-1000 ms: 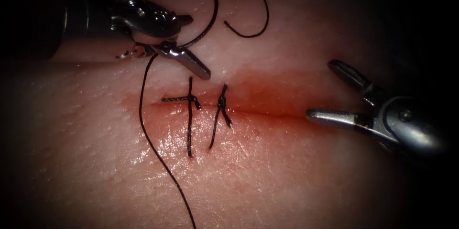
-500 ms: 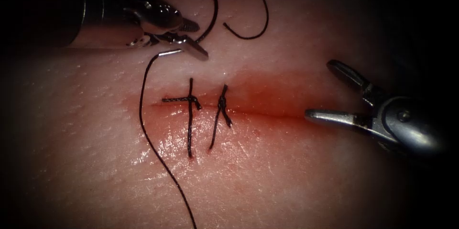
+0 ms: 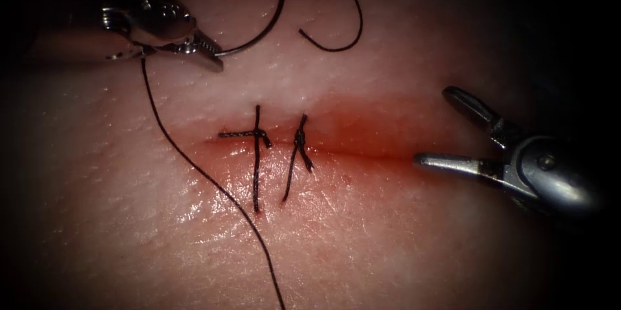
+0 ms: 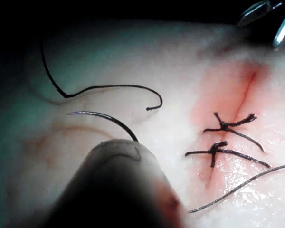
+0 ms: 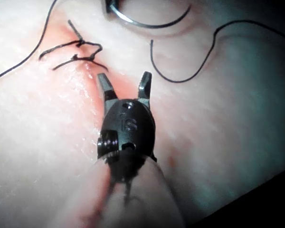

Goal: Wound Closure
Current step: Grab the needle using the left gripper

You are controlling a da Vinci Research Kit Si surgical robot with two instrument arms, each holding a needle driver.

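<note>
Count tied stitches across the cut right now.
2. Left stitch with a sideways tail, right stitch beside it, both near the left end of the cut. The remaining cut toward the open right end effector is unstitched.

The left tool (image 3: 206, 50) comes in from the upper left with its jaws closed on the needle (image 3: 262, 22) near the thread end, while the right tool (image 3: 446, 129) hovers with jaws spread wide, holding nothing.
</note>
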